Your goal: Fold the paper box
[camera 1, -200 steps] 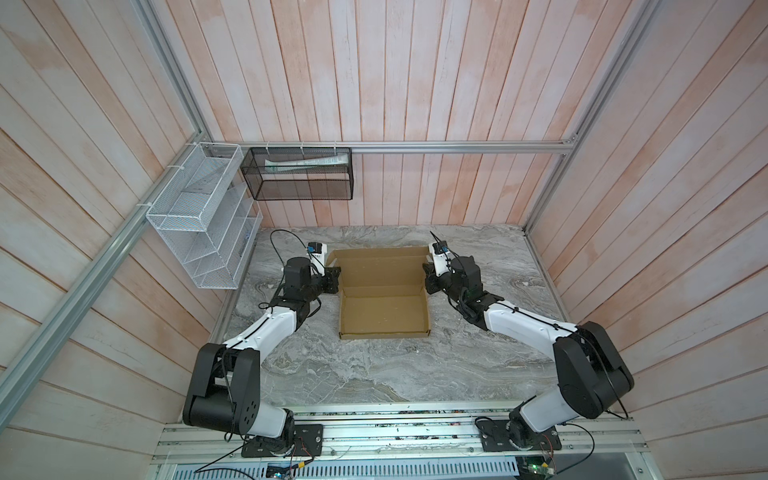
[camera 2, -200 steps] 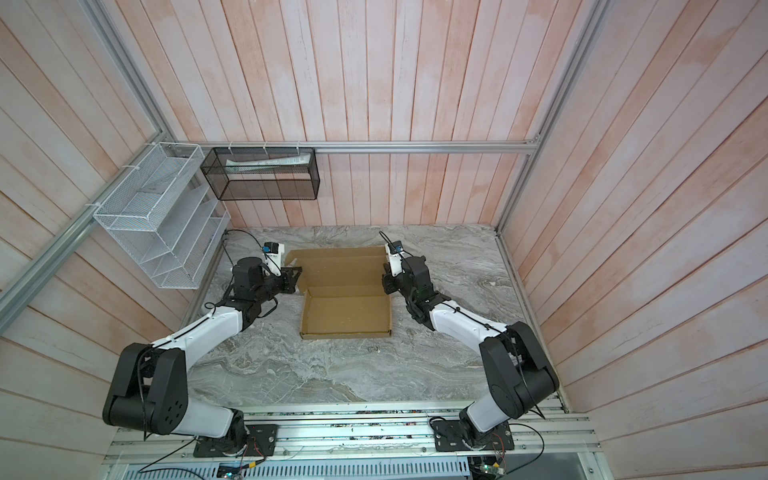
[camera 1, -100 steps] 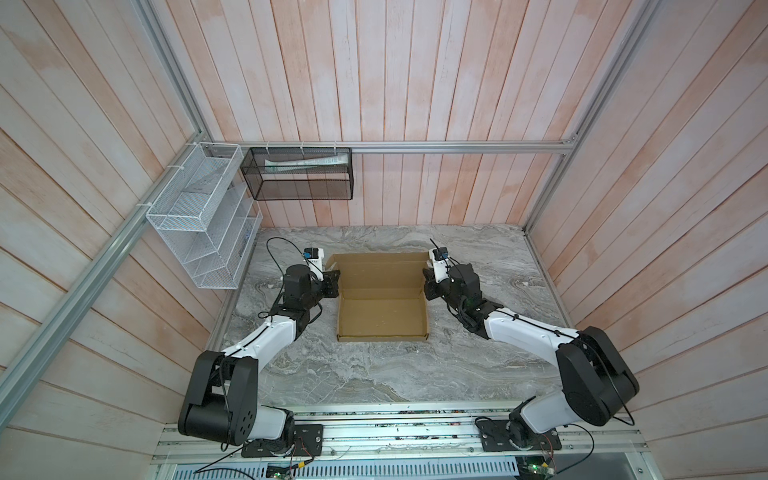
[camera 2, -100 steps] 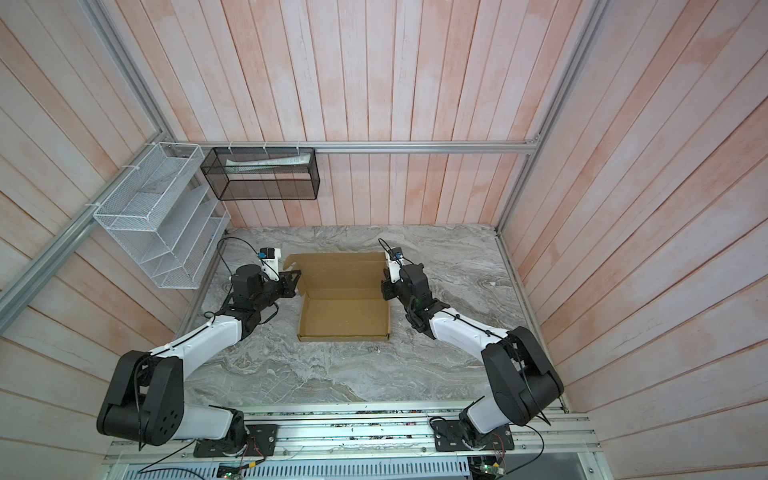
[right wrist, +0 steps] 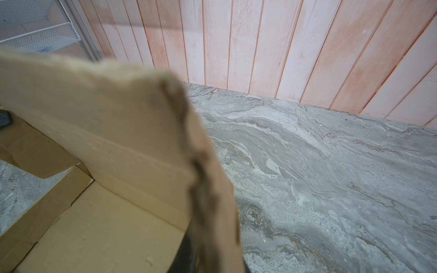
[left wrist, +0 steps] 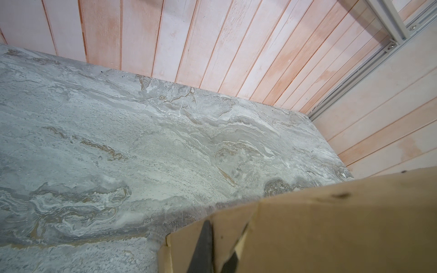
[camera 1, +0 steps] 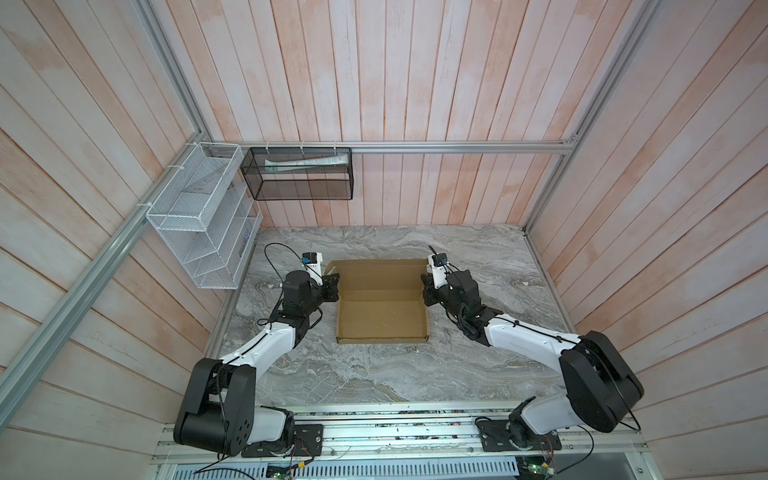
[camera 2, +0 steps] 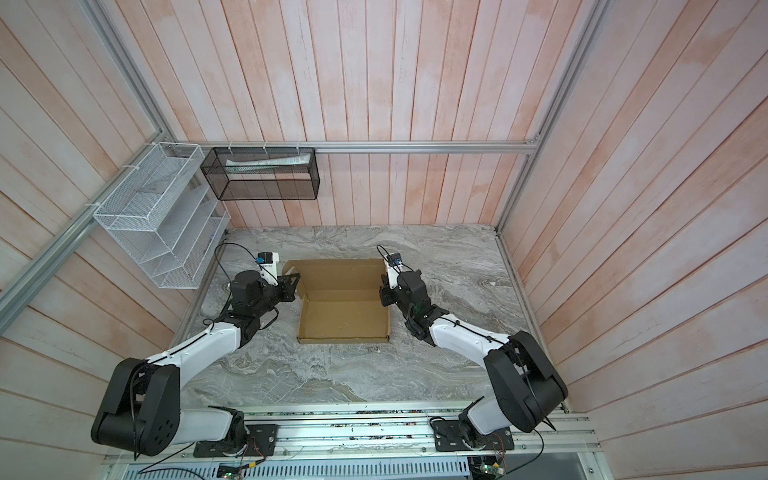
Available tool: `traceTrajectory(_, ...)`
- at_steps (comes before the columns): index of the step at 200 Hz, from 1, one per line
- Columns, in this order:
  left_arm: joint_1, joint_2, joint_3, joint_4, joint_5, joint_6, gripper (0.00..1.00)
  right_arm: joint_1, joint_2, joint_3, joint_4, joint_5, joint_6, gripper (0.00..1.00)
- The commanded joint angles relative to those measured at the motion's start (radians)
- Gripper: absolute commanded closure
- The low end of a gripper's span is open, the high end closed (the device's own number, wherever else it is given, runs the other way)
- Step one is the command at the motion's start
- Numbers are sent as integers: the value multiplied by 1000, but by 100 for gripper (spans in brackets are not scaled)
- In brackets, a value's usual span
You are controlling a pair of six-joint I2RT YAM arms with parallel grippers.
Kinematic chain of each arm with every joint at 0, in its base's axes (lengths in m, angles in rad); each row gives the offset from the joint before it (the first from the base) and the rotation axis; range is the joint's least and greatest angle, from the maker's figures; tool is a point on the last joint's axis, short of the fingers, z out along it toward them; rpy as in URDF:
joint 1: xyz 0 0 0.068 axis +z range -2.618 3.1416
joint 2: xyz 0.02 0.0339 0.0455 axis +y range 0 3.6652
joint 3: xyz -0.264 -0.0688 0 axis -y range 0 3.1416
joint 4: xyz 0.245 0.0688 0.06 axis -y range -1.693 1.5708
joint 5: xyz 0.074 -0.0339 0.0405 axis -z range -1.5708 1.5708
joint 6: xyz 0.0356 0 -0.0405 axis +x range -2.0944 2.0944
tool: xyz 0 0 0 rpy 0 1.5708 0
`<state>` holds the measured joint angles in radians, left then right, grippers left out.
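The shallow tan-brown paper box [camera 1: 381, 320] is matt corrugated cardboard, rough and fibrous at its cut edges. The grey veined desk [camera 1: 374, 374] looks like smooth stone with a dull sheen; the pink-washed wall planks [camera 1: 395, 83] are matt wood.

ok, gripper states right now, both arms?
Left gripper: jaws closed on the left flap of the paper box.
Right gripper: at the box's right flap; open or closed cannot be told.
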<state>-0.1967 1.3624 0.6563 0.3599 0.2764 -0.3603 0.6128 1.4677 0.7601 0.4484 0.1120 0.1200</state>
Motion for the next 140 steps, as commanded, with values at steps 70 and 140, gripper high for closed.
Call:
traceTrajectory(70,-20,-48,-48,-32,26,-38,92,47,-25,-63,4,5,33,88)
traceTrajectory(140,-21,-64,-88,-7,12,-68,92,65,-31,-73,13,22,33,89)
